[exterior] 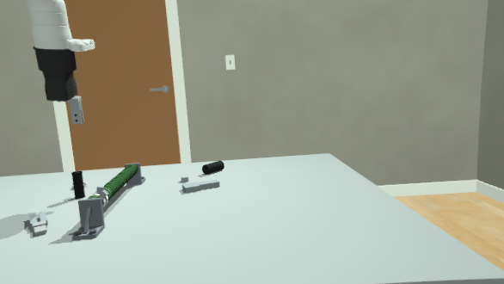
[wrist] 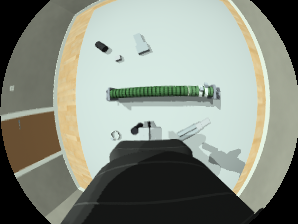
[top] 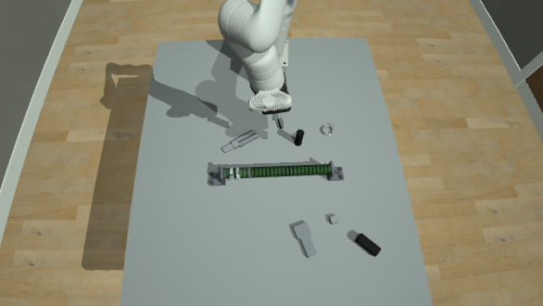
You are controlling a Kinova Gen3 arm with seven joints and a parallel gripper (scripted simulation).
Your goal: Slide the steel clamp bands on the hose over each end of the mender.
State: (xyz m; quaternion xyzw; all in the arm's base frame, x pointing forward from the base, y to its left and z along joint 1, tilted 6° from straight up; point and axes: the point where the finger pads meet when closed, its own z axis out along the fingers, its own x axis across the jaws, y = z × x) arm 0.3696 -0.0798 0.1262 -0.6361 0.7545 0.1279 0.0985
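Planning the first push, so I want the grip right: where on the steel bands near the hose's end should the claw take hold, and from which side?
Probably from straight above. The steel bands sit side by side near one end bracket of the green hose, which lies level between two brackets. Straddle one band across the hose, fingers on its two flanks. The claw hangs shut, high above the table, and must open first.
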